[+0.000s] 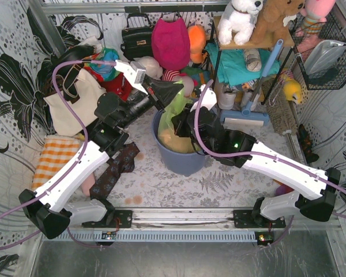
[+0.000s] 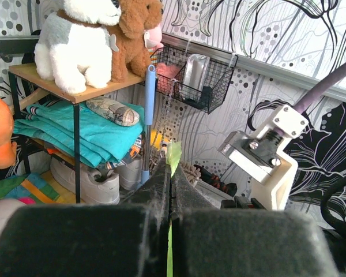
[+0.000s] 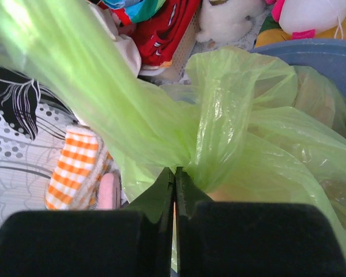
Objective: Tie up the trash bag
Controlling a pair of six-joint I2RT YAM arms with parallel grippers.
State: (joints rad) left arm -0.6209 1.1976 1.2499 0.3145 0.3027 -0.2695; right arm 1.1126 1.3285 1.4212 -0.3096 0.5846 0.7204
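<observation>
The trash bag (image 3: 219, 127) is translucent light green; the bin (image 1: 184, 164) is blue-grey. At the left, a cloth (image 1: 56, 158) shows orange-and-white checks. The table (image 1: 219, 184) carries a grey fern print; the left wall (image 1: 11, 75) is white with black flowers and dots. Far right: a white plush dog (image 1: 239, 20), a brown teddy (image 1: 277, 17), teal towels (image 1: 236, 66).

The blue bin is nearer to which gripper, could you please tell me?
Right. The right gripper grips the trash bag just above the blue bin; the left gripper pinches a bag flap higher, beyond the far rim.
</observation>
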